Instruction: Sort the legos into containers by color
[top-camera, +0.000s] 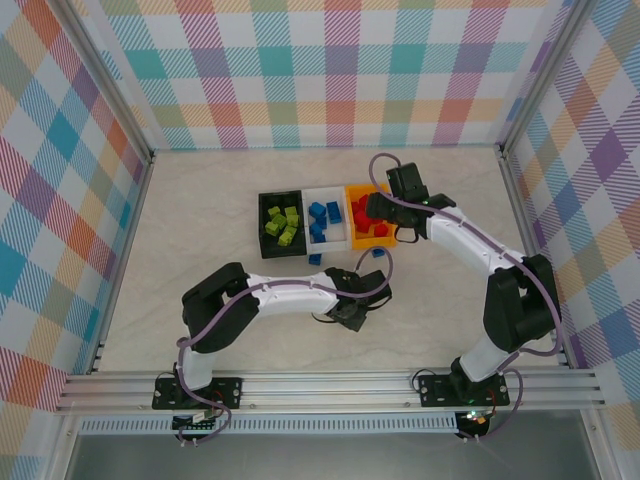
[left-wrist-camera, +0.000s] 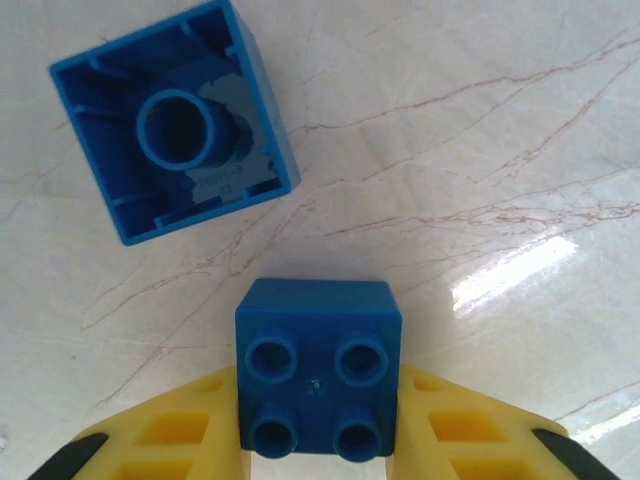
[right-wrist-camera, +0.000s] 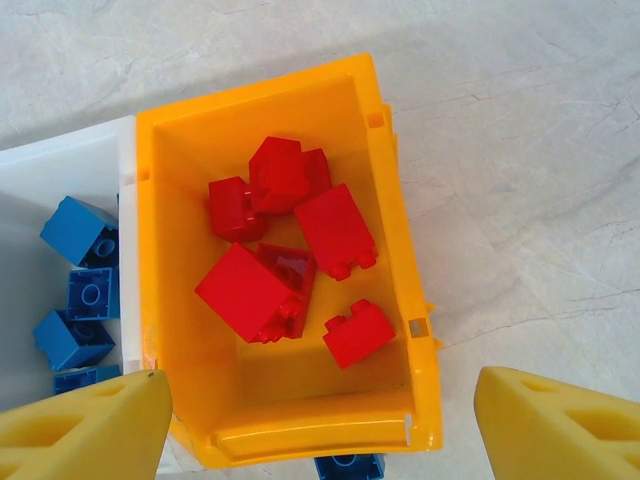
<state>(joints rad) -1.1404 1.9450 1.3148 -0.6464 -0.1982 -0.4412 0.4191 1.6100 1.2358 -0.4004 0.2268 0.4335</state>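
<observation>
The sort was close to its end: lime green studded plastic bricks (top-camera: 283, 224) lay in the black rectangular plastic bin (top-camera: 262, 215), blue studded bricks (right-wrist-camera: 78, 230) in the white plastic bin (top-camera: 325, 190), and red studded bricks (right-wrist-camera: 335, 230) in the orange-yellow plastic bin (right-wrist-camera: 300, 110).

The step in hand looked like the pick-up of a stray — the left jaws were closed on a small blue four-stud brick (left-wrist-camera: 318, 375), studs toward the wrist camera, its sides against both yellow fingers (left-wrist-camera: 455, 425). Whether it had cleared the pale marbled desk (left-wrist-camera: 480, 150) could not be told. Just beyond it an overturned blue brick (left-wrist-camera: 175, 130) lay hollow side up, apart from the jaws.

The next move probably called for a lift, a carry to the white bin and a release above it, not over its neighbours. The right jaws stood wide apart and empty over the orange-yellow bin.
</observation>
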